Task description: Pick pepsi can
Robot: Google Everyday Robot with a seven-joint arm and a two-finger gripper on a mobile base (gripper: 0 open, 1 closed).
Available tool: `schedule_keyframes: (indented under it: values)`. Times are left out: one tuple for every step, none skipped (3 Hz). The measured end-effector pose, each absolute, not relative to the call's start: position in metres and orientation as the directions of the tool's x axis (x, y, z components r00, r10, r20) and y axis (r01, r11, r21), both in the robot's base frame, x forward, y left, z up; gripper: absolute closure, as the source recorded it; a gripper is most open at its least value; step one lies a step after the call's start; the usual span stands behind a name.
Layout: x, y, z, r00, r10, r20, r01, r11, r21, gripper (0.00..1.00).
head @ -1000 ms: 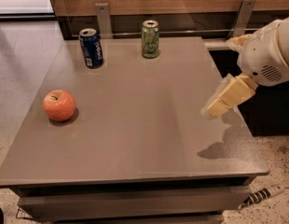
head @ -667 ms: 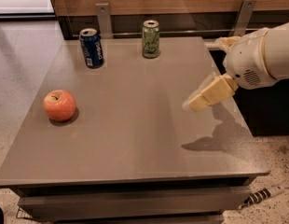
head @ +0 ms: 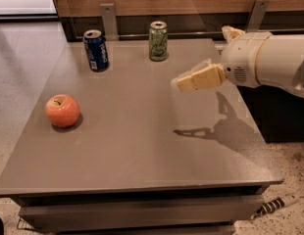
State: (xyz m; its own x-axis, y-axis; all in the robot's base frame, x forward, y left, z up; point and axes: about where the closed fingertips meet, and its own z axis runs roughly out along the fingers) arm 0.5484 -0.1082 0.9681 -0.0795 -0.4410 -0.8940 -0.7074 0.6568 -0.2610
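Note:
The pepsi can [head: 95, 50] is dark blue with a silver top and stands upright near the far left of the grey table [head: 142, 155]. My gripper [head: 184, 81] hangs above the table's right half, pointing left, well to the right of the pepsi can and a little nearer the front. It holds nothing that shows. The white arm [head: 269, 62] reaches in from the right edge.
A light green can [head: 158, 40] stands upright at the far middle, between the pepsi can and the gripper's line. A red apple [head: 62, 110] sits at the left. A wooden wall with metal brackets [head: 108, 18] backs the table. A cable [head: 277, 204] lies on the floor at the lower right.
The gripper and arm have moved left from the table's right edge to over its right half, closer to the cans. The cans and apple have not moved.

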Motion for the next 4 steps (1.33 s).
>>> schedule_keyframes:
  values:
    - [0.600, -0.093, 1.016, -0.025, -0.306, -0.952, -0.635, 0.740, -0.221, 0.00]
    - [0.605, -0.099, 1.012, -0.059, -0.310, -0.949, -0.644, 0.738, -0.201, 0.00]
    - [0.606, -0.097, 1.012, -0.054, -0.309, -0.950, -0.646, 0.736, -0.203, 0.00]
    - [0.628, -0.076, 0.998, -0.016, -0.281, -0.960, -0.665, 0.719, -0.200, 0.00]
